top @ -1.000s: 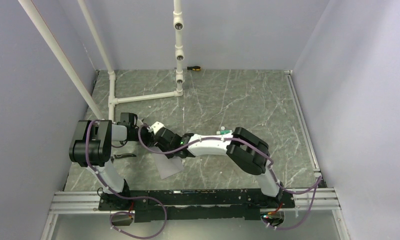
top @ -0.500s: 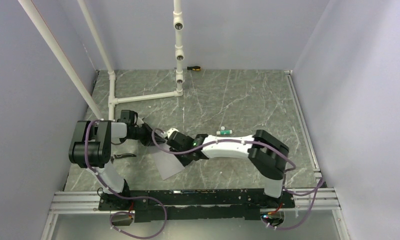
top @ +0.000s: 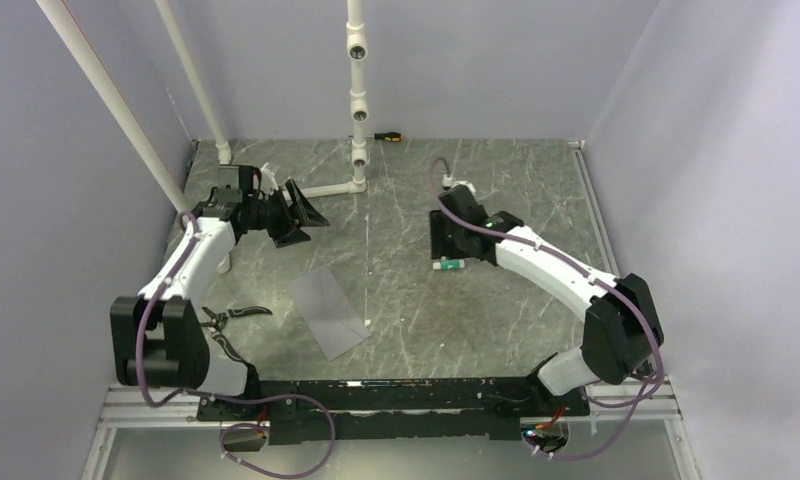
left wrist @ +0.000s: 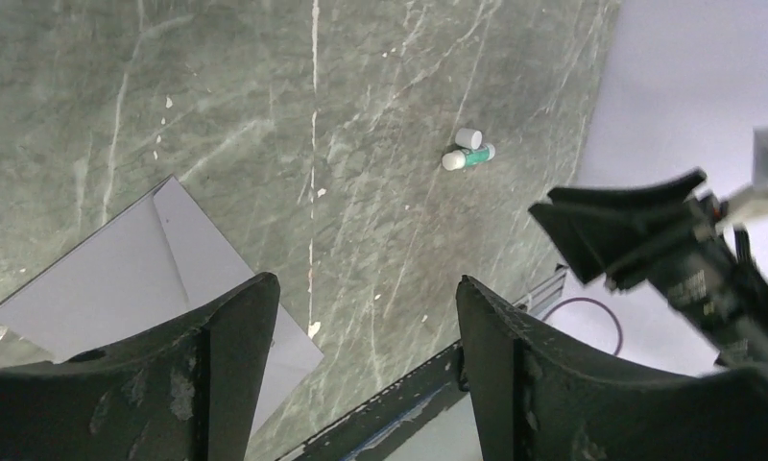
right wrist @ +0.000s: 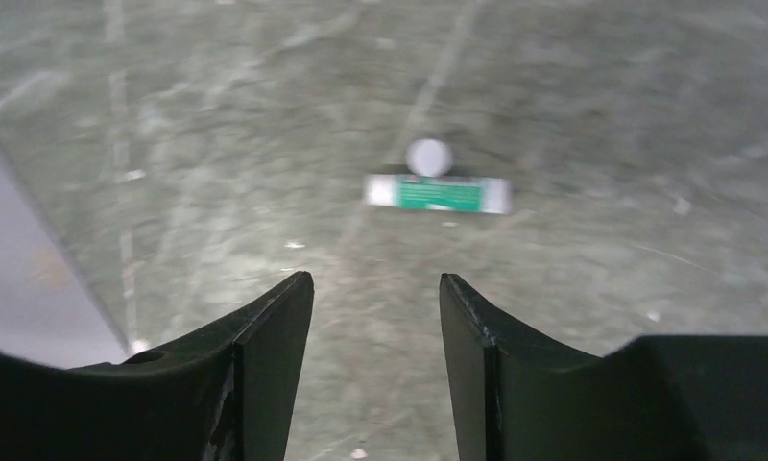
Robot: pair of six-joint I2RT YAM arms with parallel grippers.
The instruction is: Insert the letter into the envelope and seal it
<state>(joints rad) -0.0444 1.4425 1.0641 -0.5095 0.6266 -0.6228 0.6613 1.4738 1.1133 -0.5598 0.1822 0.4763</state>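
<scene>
Envelope (top: 328,312) — flat, light grey, creased — left gripper (left wrist: 366,288) and right gripper (right wrist: 375,280) agape, empty

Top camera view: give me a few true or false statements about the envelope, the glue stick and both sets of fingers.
1. The envelope lies flat on the table, with neither arm touching it. True.
2. The left fingers are shut on the envelope. False: they are open and empty.
3. The glue stick lies on the table with a white cap beside it. True.
4. The right fingers grip the glue stick. False: they are open, and the stick lies ahead of them.
</scene>
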